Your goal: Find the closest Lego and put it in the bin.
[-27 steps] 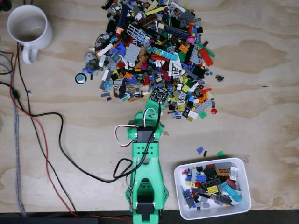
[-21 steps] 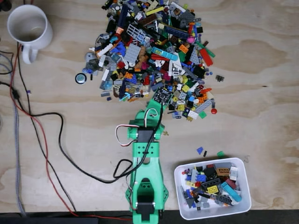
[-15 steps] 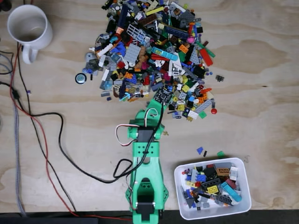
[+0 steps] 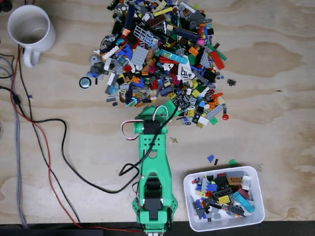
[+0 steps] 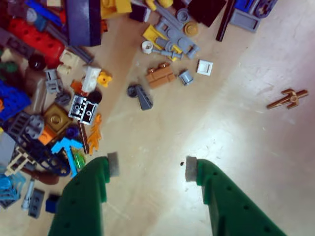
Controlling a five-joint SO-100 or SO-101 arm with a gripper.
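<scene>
In the fixed view my green arm (image 4: 152, 147) reaches up and right to the lower edge of the Lego pile (image 4: 157, 54). The small dark square at the arm's tip is my wrist camera's circuit board, mounted on the arm. The white bin (image 4: 222, 169) stands at the lower right, holding several mixed pieces. In the wrist view my gripper (image 5: 151, 168) is open over bare wood, with nothing between its grey pads (image 5: 112, 164). A small black studded piece (image 5: 81, 108) lies ahead of the left finger.
A white mug (image 4: 30, 56) stands at the top left. Black and red cables (image 4: 49, 147) run down the left side. A blue bit (image 4: 210, 158) and a green bit (image 4: 232, 162) lie above the bin. A brown piece (image 5: 288, 99) lies right of the gripper.
The arm's tip has swung to the right along the pile's lower edge. My wrist camera's circuit board at its tip has shifted right with it.
</scene>
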